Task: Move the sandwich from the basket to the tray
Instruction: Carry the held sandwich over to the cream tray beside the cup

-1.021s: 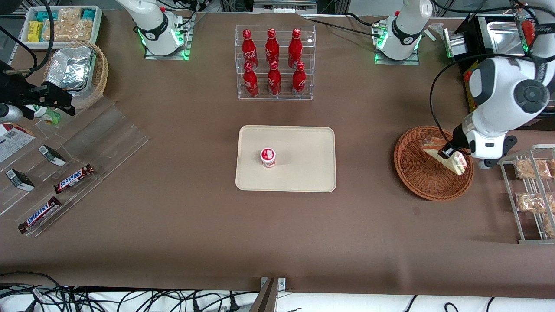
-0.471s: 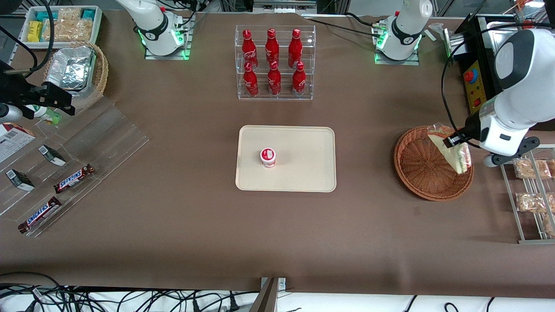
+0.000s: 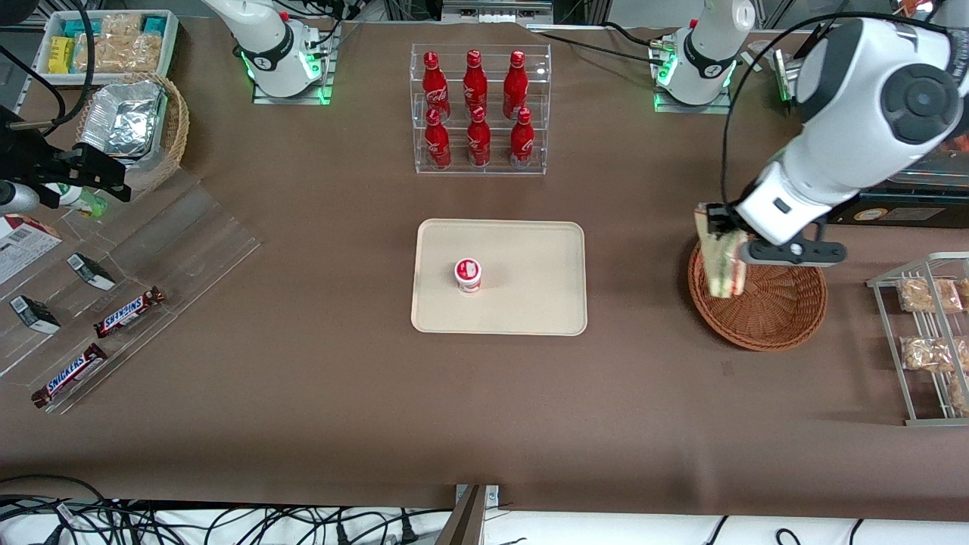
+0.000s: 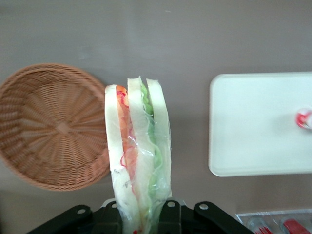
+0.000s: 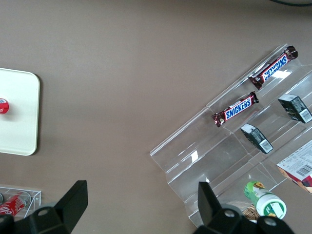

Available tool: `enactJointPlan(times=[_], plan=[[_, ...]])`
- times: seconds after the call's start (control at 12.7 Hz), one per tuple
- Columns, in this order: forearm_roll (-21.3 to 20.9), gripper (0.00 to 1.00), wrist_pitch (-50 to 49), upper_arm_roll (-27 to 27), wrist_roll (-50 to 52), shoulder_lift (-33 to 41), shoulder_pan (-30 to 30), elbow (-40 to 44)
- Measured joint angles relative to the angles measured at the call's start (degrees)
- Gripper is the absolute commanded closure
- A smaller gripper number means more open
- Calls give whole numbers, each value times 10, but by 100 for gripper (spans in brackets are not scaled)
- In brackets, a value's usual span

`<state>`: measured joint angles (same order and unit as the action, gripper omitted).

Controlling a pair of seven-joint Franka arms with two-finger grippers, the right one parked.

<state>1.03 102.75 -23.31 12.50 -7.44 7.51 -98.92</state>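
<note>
Left wrist view: jaws clamped on sandwich (image 4: pixel 139 161).

Front cam high overhead; wrist cams down; all share tray (image 3: pixel 530 303).

Left arm reaches from base at far edge of table toward working arm's end, big white elbow joint raised high, forearm angled down toward front camera. Wrist tilted, camera bracket sticking out sideways. Gripper (image 3: pixel 721 236) hangs above table, over basket (image 3: pixel 764 310) rim nearest tray (image 3: pixel 530 303). Fingers (image 4: pixel 168 214) clamped on sandwich (image 3: pixel 721 261), one each side of upper end; wedge hangs down from jaws, clear of basket, edge-on to wrist camera.
</note>
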Motion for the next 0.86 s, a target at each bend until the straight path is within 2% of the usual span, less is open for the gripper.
enactJointPlan(times=[0.31,0.55,0.71,0.86], plan=[[3,99,9,-58,2,-8,-2,0],[3,99,43,-96,40,-29,-3,0],[1,98,63,-108,72,-46,-18,-1],[-19,97,87,-109,113,-67,-43,-5]])
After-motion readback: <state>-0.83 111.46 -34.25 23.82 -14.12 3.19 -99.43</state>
